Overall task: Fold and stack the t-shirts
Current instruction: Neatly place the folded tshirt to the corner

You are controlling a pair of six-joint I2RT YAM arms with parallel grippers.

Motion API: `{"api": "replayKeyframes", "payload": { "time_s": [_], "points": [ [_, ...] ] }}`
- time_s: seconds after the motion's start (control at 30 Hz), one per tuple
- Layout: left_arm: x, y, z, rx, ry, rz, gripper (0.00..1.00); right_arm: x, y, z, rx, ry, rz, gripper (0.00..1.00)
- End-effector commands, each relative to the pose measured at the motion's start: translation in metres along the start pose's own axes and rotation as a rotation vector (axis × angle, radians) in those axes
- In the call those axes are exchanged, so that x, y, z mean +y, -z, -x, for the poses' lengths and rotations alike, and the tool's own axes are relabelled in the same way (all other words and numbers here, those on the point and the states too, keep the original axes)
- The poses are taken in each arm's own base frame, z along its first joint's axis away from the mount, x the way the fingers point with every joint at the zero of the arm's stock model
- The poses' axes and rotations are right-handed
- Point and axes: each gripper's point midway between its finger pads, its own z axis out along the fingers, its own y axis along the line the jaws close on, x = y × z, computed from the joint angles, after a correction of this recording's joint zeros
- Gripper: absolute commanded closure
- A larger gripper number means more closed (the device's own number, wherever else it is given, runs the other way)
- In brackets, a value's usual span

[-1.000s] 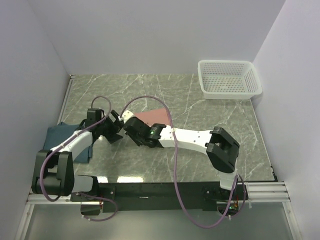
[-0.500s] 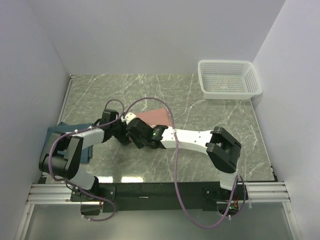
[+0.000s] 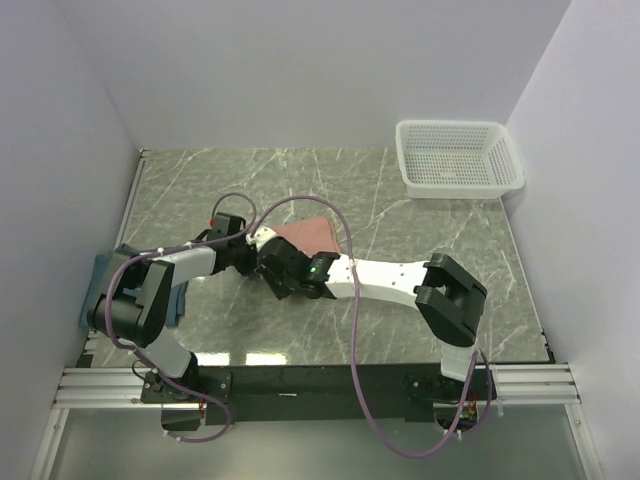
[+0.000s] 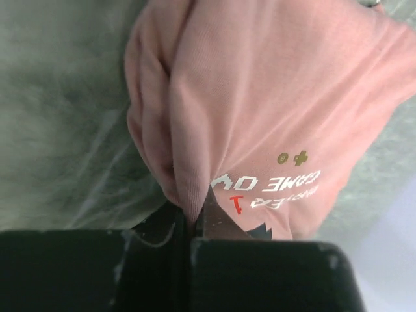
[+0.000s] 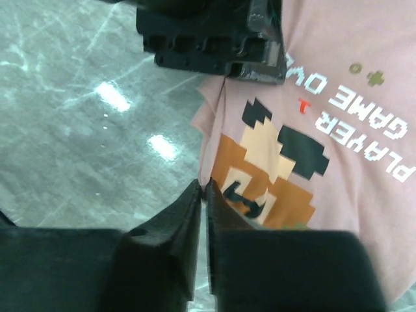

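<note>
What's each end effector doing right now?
Left end effector: closed on a fold of the pink t-shirt.
Right end effector: nearly closed at the shirt's edge; grip cannot be told.

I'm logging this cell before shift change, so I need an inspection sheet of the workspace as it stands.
Surface: grey-green marble table, glare near front.
Job's things: pink shirt mid-table, bunched, print up; teal shirt at left edge, partly under the left arm.
Clutter: white basket, far right corner, looks empty.
Grippers: left gripper shut on a pink shirt fold; right gripper shut at its hem, hold unclear.
Cables: purple cables loop over both arms.
Surroundings: plain walls.
</note>
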Motion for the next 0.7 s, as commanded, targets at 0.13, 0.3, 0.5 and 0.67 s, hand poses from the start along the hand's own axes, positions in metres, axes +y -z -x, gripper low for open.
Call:
{"api": "replayKeyframes", "payload": {
  "time_s": [0.13, 0.3, 0.5, 0.67],
  "points": [
    [0.033, 0.017, 0.044, -0.152, -0.235, 0.256, 0.99, 0.016, 0.029, 0.018, -0.050, -0.065, 0.091, 0.56],
    [0.038, 0.048, 0.080, -0.233, -0.413, 0.432, 0.99, 0.009, 0.051, -0.003, -0.011, -0.090, 0.093, 0.37],
    [0.047, 0.096, 0.106, -0.278, -0.577, 0.624, 0.99, -0.022, 0.085, -0.046, 0.035, -0.177, 0.051, 0.14],
    [0.046, 0.127, 0.102, -0.231, -0.650, 0.664, 0.99, -0.056, 0.111, -0.075, 0.054, -0.210, -0.026, 0.13]
  ]
}}
